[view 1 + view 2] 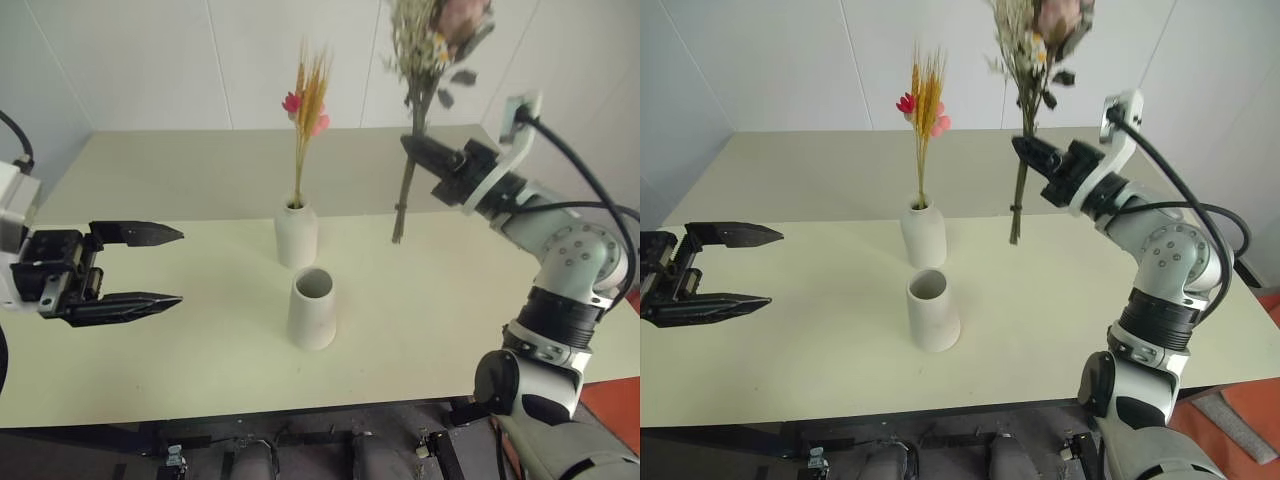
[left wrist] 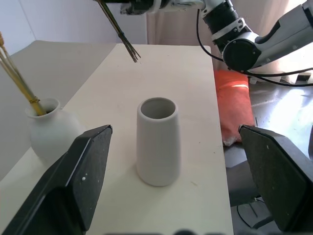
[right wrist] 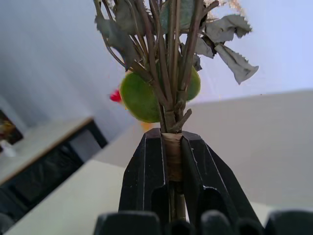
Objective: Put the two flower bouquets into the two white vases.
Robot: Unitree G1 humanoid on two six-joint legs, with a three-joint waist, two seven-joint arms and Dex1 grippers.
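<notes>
The rose bouquet (image 1: 425,60) hangs upright above the tabletop (image 1: 180,330), pinched at its stems by the right gripper (image 1: 418,146); with the wheat bunch (image 1: 308,100) already in the bottle-shaped vase (image 1: 297,235), next comes lowering the stems into the cone vase (image 1: 312,308), while the left gripper (image 1: 150,265) waits spread.

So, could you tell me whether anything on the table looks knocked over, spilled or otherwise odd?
Nothing stands out. Both white vases are upright: the bottle-shaped vase holds the wheat bunch, and the cone vase stands empty. The rose bouquet hangs upright in the right tool, above the table.
</notes>
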